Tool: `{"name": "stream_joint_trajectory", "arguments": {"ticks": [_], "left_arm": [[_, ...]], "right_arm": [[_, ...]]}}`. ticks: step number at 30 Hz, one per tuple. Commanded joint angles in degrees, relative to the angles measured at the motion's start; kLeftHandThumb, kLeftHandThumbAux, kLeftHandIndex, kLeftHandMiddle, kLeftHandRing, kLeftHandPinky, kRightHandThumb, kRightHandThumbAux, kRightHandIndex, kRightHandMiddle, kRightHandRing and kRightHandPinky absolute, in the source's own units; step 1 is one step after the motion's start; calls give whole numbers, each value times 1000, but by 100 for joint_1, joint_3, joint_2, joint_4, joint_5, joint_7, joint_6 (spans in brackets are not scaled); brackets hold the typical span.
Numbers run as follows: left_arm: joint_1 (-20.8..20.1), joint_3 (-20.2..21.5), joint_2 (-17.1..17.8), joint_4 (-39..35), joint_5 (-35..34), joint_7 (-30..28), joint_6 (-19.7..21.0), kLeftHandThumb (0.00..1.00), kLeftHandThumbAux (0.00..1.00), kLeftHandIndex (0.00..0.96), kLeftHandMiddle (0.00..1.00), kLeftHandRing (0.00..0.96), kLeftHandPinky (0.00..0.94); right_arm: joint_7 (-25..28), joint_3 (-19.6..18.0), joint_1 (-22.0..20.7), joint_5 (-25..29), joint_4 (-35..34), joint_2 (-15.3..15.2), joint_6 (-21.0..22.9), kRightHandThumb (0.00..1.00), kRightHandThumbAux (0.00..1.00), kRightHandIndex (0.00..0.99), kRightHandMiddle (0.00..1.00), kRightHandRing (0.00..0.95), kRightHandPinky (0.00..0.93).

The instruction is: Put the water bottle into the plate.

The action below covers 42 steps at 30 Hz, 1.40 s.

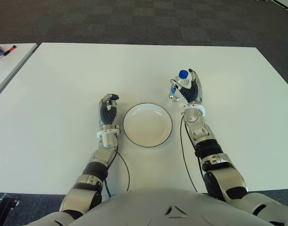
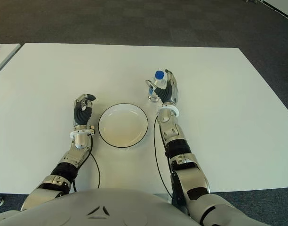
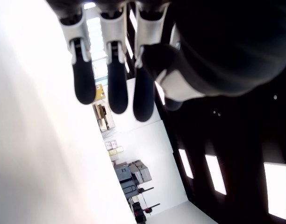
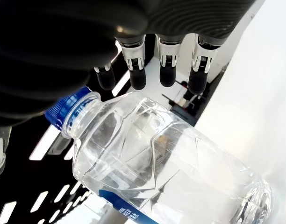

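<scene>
A white table (image 1: 64,84) filled the view, with dark carpet (image 1: 134,19) beyond its far edge and a second white table (image 1: 7,63) off to the left; a white plate (image 1: 148,125) sat between the two hands, close enough for a short carry; the right hand (image 1: 190,92), past the plate's far right rim, was cupped around an upright water bottle (image 1: 180,85) that seemingly stood on the table, fingers (image 4: 167,77) extended behind it rather than clamped, probably closing for a grasp; the left hand (image 1: 108,109) showed just left of the plate, fingers loosely curled, holding nothing.
</scene>
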Motion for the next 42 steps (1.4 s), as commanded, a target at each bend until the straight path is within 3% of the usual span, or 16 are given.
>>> {"name": "stream_joint_trajectory", "arguments": {"ticks": [1, 42], "left_arm": [[25, -26, 69, 96, 174, 164, 52, 840, 673, 438, 442, 385, 415], [22, -80, 132, 68, 414, 406, 194, 840, 676, 469, 413, 367, 394]], "right_arm": [[52, 1, -172, 94, 238, -2, 51, 517, 413, 0, 0, 25, 127], [389, 58, -620, 365, 1163, -104, -397, 515, 426, 0, 13, 47, 135]]}}
